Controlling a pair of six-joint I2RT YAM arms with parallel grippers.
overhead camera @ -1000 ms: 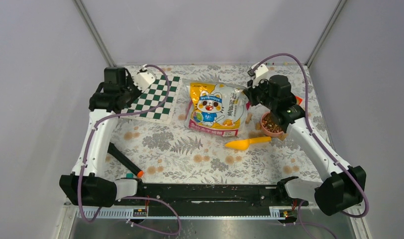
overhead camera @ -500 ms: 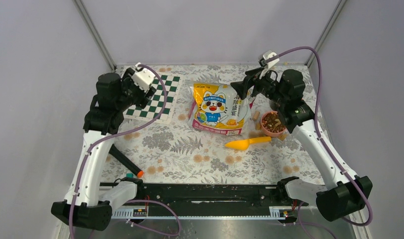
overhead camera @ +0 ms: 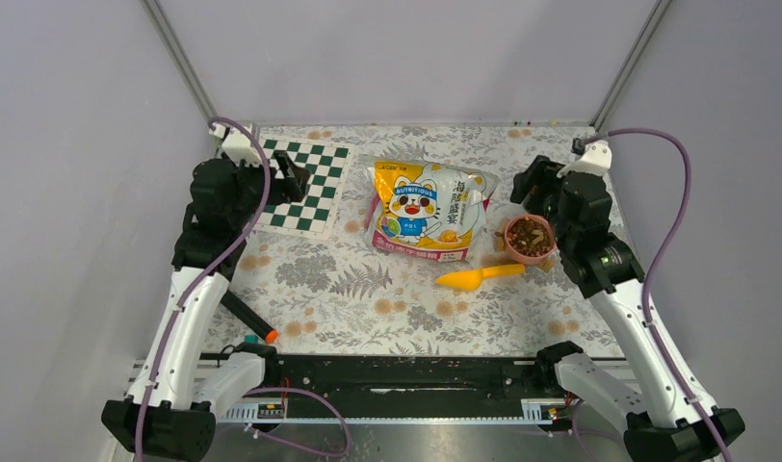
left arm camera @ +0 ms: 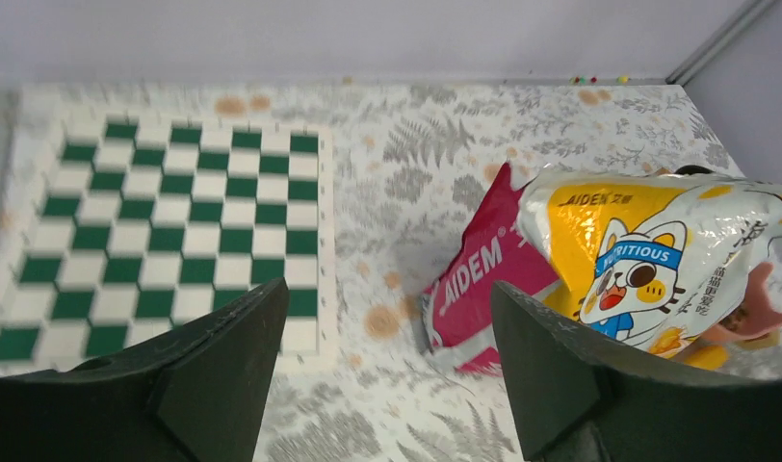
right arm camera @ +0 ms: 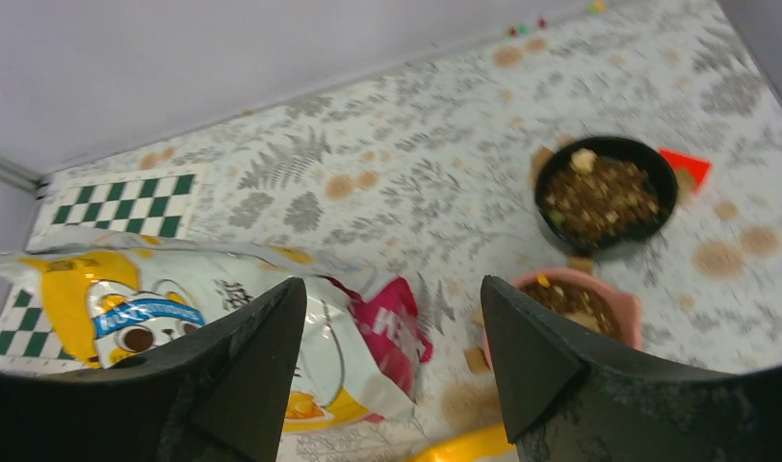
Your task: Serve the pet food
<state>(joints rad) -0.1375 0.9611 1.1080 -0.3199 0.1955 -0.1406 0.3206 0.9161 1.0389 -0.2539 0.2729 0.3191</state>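
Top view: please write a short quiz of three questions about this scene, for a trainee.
1. True or false: the scoop lies inside the pink bowl.
2. Which is nearest to the left tool: A scoop, B checkerboard, C pink bowl?
3. Fill in: the left tool and the right tool both stand ___, holding nothing.
Key: 1 false, the scoop lies on the table beside the pink bowl. 2 B. 3 open.
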